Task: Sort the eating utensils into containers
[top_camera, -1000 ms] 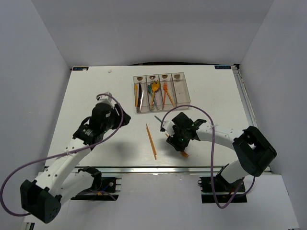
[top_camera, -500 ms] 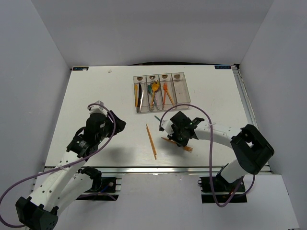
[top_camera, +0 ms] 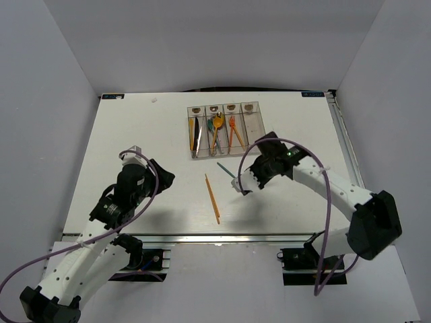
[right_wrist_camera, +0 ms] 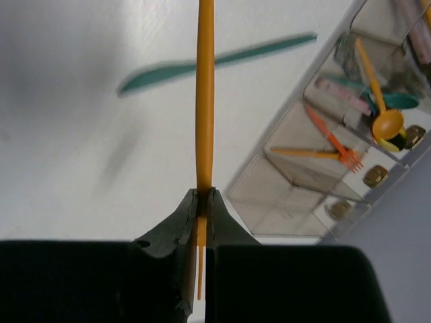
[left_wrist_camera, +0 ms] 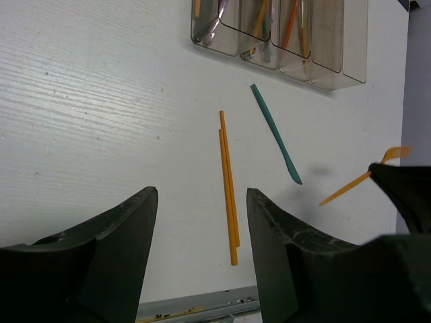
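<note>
The right fingers [right_wrist_camera: 176, 232] pinched an orange fork [right_wrist_camera: 205, 101], its head mostly hidden between them and its handle cut off at the frame's top, while the left fingers [left_wrist_camera: 121, 235] gaped wide, empty.

White table [top_camera: 135, 128] w/ grey walls [top_camera: 202, 47] on three sides

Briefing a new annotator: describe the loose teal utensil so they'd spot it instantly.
Find the row of clear bins at the table's far side. Just in front, a slim teal utensil lies slanted on the surface. The two sticks beside it are orange.
</note>
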Motion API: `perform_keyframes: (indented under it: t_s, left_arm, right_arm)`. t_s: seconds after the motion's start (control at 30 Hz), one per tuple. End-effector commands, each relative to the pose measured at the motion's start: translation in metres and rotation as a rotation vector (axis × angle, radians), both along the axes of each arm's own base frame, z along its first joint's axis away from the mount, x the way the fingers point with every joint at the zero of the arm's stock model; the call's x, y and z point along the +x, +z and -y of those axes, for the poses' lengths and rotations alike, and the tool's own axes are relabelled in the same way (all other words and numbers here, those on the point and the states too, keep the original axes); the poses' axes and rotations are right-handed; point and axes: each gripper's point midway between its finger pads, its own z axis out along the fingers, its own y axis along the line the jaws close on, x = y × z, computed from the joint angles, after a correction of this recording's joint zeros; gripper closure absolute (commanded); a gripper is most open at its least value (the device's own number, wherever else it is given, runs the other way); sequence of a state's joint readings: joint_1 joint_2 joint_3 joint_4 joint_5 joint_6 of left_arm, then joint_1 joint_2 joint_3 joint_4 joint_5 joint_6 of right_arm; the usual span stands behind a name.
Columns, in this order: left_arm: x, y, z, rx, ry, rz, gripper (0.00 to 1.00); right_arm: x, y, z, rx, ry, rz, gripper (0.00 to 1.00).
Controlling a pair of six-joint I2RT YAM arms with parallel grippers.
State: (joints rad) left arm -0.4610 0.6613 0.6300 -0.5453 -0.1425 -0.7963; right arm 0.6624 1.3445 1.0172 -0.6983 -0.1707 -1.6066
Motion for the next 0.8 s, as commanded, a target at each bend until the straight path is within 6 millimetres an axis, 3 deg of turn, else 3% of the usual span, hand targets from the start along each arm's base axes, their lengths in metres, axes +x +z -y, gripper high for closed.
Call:
perform_keyframes:
  t_s: [0.0,0.07,0.1,0.23,0.33,0.37,0.43,0.47,0.53,0.6,0.77]
  left_arm:
    - [-0.008,0.001,-0.007,-0.007,0.024,0.001,0.34]
    - [-0.011,0.000,-0.009,-0.013,0.033,0.000,0.34]
    - [-0.013,0.001,-0.010,-0.019,0.036,0.003,0.34]
    - [-0.017,0.000,-0.013,-0.026,0.046,0.003,0.34]
    - [-0.018,0.003,-0.014,-0.028,0.049,0.007,0.34]
    - [-0.018,0.003,-0.014,-0.027,0.048,0.008,0.34]
    - [-0.019,0.003,-0.014,-0.025,0.046,0.005,0.34]
    - [-0.019,0.003,-0.014,-0.025,0.048,0.005,0.34]
    - [-0.020,0.003,-0.015,-0.026,0.048,0.005,0.34]
    - [-0.021,0.005,-0.016,-0.032,0.054,0.011,0.34]
    - [-0.023,0.004,-0.017,-0.034,0.060,0.013,0.34]
  right_arm:
    - [0.046,0.025,0.006,-0.228,0.394,0.244,1.00]
    - [0.074,0.026,0.006,-0.280,0.397,0.278,1.00]
    - [0.098,0.036,0.001,-0.297,0.390,0.339,1.00]
    - [0.146,0.050,-0.004,-0.397,0.436,0.491,1.00]
    - [0.171,0.053,-0.009,-0.459,0.491,0.583,1.00]
    - [0.182,0.062,-0.014,-0.459,0.487,0.640,1.00]
    - [0.196,0.058,-0.018,-0.487,0.492,0.661,1.00]
    - [0.207,0.071,-0.023,-0.488,0.478,0.697,1.00]
    - [0.220,0.067,-0.025,-0.506,0.461,0.694,1.00]
    - [0.232,0.080,-0.027,-0.513,0.440,0.717,1.00]
    - [0.245,0.077,-0.025,-0.526,0.450,0.714,1.00]
